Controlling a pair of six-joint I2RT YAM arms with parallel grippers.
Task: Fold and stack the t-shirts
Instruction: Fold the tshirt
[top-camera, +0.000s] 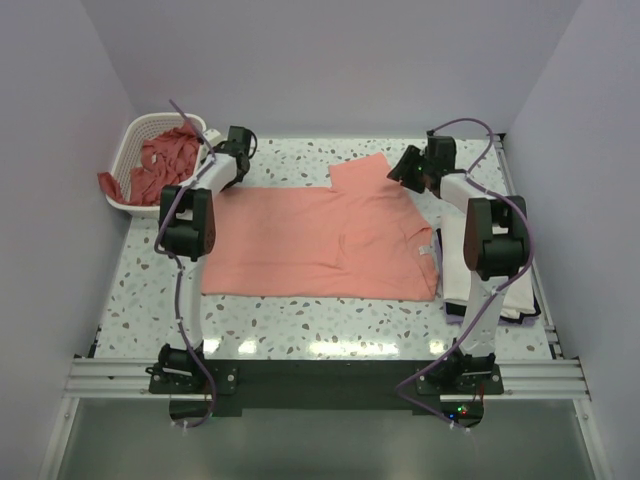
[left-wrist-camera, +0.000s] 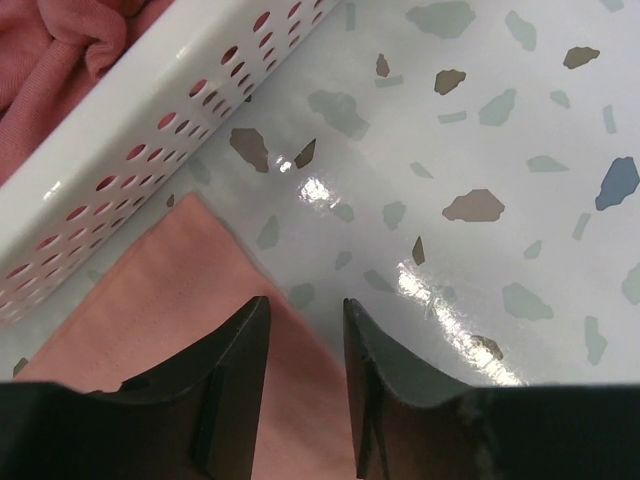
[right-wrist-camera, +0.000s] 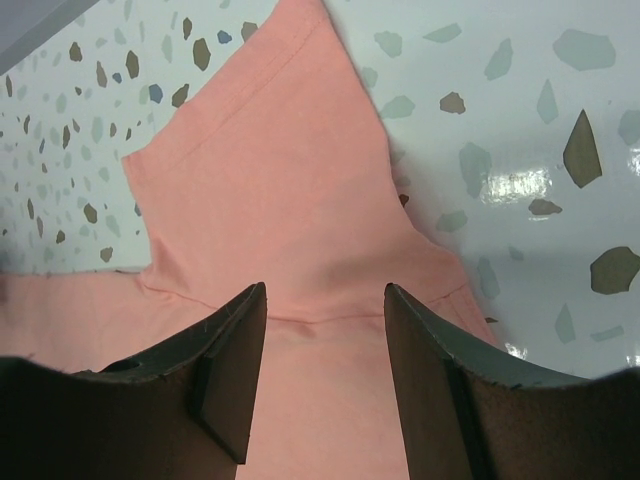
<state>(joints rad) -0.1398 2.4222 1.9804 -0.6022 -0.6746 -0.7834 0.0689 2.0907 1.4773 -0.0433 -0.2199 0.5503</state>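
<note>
A salmon-pink t-shirt (top-camera: 320, 240) lies spread flat across the middle of the table. My left gripper (top-camera: 238, 143) is at its far left corner by the basket. In the left wrist view that gripper (left-wrist-camera: 305, 320) is open, one finger over the t-shirt's edge (left-wrist-camera: 180, 300) and the other over bare table. My right gripper (top-camera: 400, 170) hangs over the far right sleeve. In the right wrist view this gripper (right-wrist-camera: 325, 300) is open above the sleeve seam, with the sleeve (right-wrist-camera: 270, 130) stretching away beyond it. A white t-shirt (top-camera: 455, 275) lies folded under the right arm.
A white lattice basket (top-camera: 128, 150) at the far left corner holds more crumpled salmon-pink t-shirts (top-camera: 170, 155); its wall (left-wrist-camera: 150, 110) runs close beside the left fingers. One pink piece (top-camera: 108, 185) hangs over its rim. Pale walls enclose the speckled table (top-camera: 300, 160) on three sides.
</note>
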